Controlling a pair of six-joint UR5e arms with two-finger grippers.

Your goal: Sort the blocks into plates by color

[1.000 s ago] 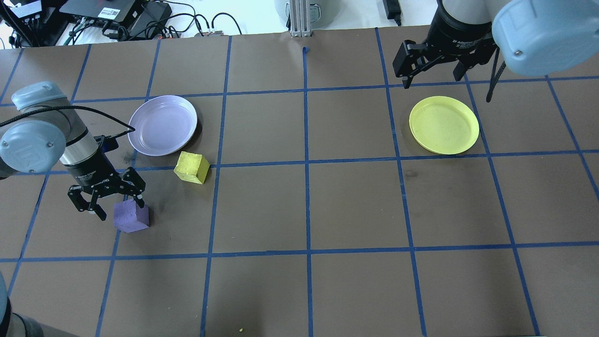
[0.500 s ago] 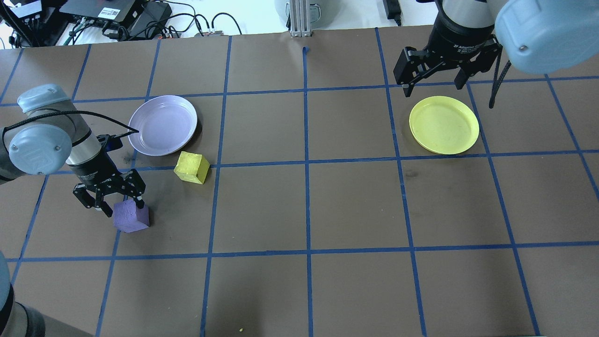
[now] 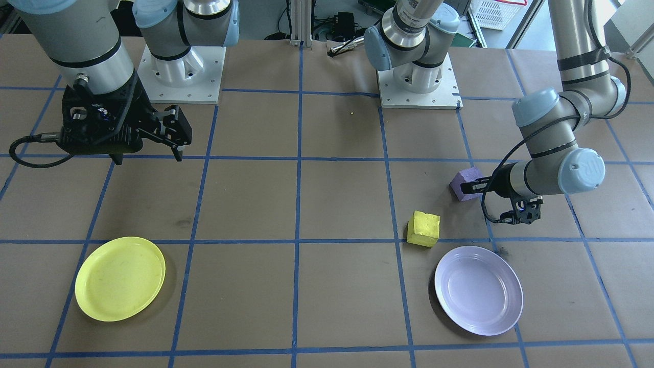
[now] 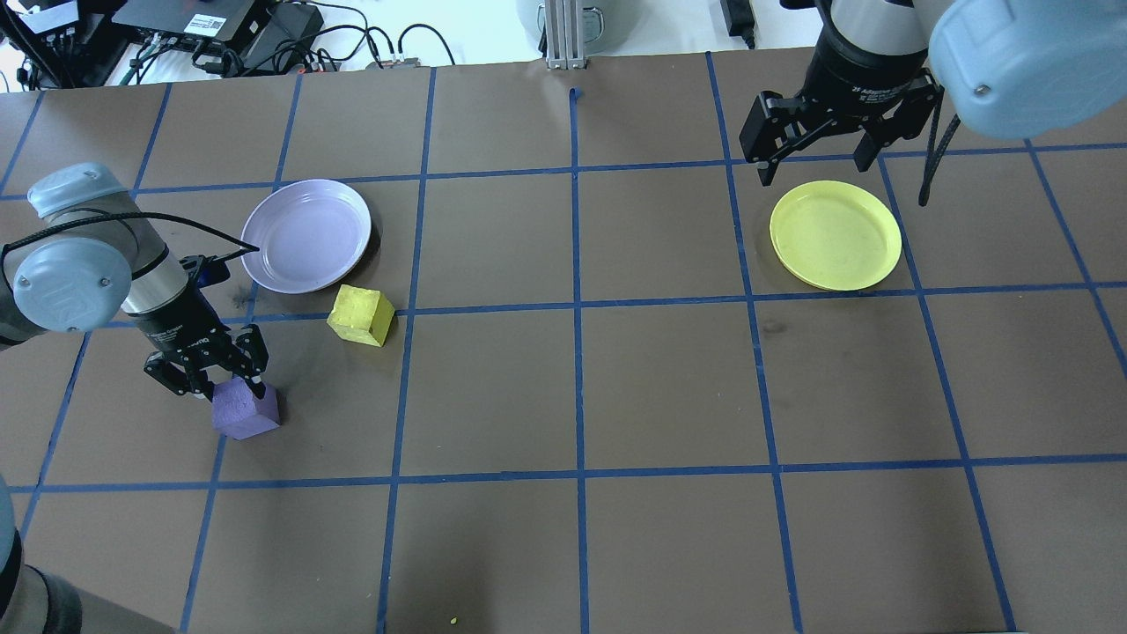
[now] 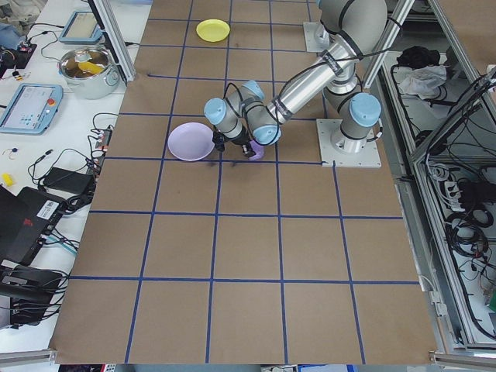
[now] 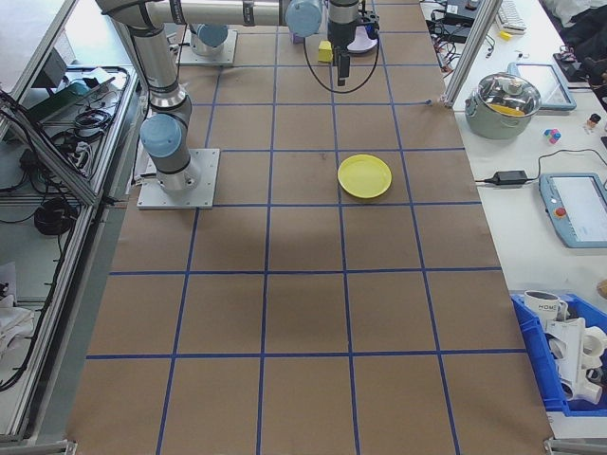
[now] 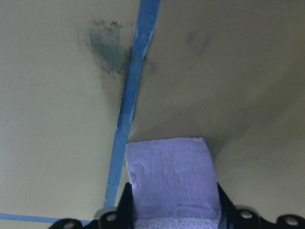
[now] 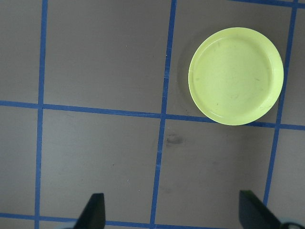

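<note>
Tabletop (image 4: 669, 379) of brown paper gridded with blue tape carries everything, and both arms work from above it. Lavender plate (image 4: 305, 234) lies near the left tool (image 4: 231, 387), just beyond it and a little toward the middle; the yellow plate (image 4: 836, 234) sits well apart, off to one side of the right tool (image 4: 814, 160), whose jaws hang spread and empty. Yellow block (image 4: 360, 314) rests on the tabletop to the side of the left tool and the lavender plate, toward the middle, just short of that plate's rim. Purple block (image 4: 246, 409) is the smallest thing in play: a rough, foam-like cube, pale violet on top, sitting on a tape line with the left tool's fingers (image 7: 125, 210) closed against its two sides, which the wrist view shows plainly. The grip looks to be on the near part of the cube only, so I judge it could pivot or slip out on the lift, and soft foam may squash and spring free. A low carry toward the lavender plate could also knock the yellow block, which lies close to that path.
</note>
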